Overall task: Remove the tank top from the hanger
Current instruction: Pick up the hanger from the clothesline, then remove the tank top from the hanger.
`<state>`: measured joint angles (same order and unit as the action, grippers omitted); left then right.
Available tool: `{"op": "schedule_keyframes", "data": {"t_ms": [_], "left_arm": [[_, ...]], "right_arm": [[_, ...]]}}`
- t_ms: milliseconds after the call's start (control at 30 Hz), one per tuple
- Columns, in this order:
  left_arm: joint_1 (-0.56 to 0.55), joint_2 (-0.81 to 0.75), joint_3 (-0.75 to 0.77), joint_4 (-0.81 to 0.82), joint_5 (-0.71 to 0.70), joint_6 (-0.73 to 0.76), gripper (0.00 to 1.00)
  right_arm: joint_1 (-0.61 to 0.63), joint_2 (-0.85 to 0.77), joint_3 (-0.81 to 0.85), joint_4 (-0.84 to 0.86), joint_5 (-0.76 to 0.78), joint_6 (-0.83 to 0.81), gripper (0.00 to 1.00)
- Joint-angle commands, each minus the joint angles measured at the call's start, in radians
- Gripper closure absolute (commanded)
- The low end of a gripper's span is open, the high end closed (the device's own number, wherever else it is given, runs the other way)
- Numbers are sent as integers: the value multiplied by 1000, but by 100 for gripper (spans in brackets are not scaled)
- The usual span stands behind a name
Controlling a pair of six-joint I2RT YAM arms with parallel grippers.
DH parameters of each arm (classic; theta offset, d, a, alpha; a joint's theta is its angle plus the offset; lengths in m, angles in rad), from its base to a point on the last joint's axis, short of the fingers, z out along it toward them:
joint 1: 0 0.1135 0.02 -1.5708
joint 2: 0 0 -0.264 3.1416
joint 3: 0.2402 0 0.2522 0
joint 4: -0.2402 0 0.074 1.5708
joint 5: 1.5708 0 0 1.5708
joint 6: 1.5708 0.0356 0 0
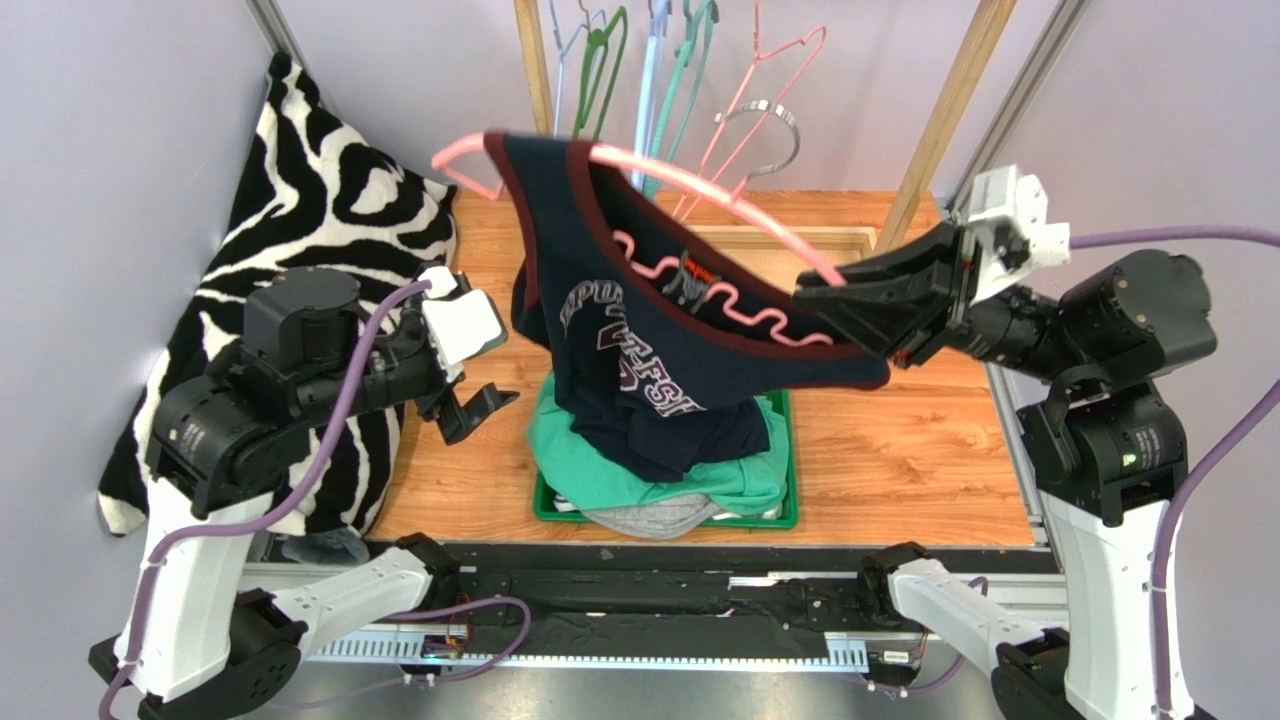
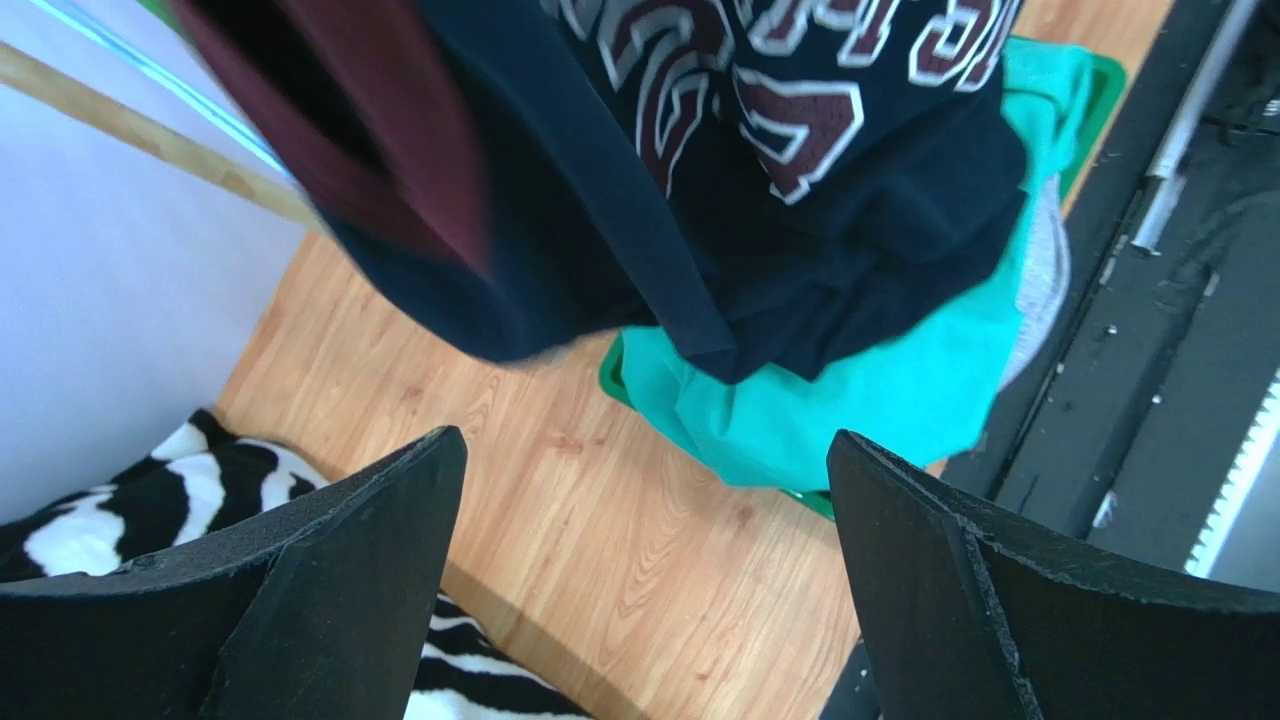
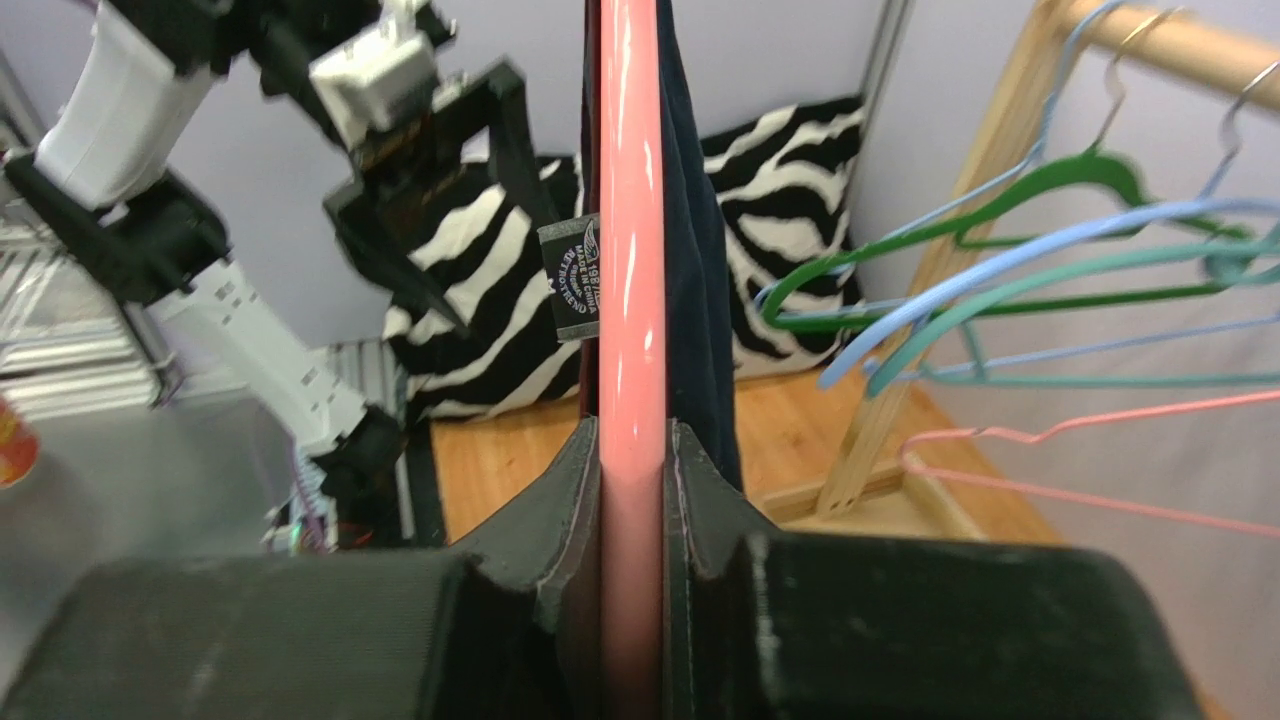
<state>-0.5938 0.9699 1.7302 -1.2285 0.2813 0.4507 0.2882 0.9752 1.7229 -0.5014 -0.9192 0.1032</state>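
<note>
pink hanger (image 3: 631, 300) clamped in right hand (image 1: 842, 308), navy tank top (image 1: 646, 360) draped on it; left hand (image 2: 646, 443) spread wide, empty.

left gripper (image 2: 646, 495) spread wide, right gripper (image 3: 631, 450) clamped on hanger (image 3: 628, 225)

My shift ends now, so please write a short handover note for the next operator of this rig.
The left gripper is open and empty, beside the tank top. The right gripper is shut on the pink hanger, held in the air. The tank top hangs on it, lower part resting on the clothes pile. Done: hanger gripped. Left: pull the tank top off.
</note>
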Motion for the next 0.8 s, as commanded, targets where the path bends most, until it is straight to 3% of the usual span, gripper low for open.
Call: {"op": "schedule_keyframes", "data": {"t_ms": [0,100,133,200,300,633,767], "left_arm": [[3,-8,117,-94,73,75,1],[3,-20,179,-109,123,74,1],[3,-20,210,-118,151,78,1],[3,-17,247,-127,168,91,1],[3,-5,259,-131,180,121,1],[3,105,250,-164,344,157,1],[3,171,345,-161,367,143,1]], "right_arm": [[40,-23,-63,-87,-58,-85,100],[161,32,-24,-291,102,-250,100],[261,51,-8,-398,170,-335,100],[360,106,24,-471,364,-387,100],[466,154,26,-523,488,-418,100],[494,80,-28,-476,485,-464,100],[516,48,-66,-465,487,-481,100]]}}
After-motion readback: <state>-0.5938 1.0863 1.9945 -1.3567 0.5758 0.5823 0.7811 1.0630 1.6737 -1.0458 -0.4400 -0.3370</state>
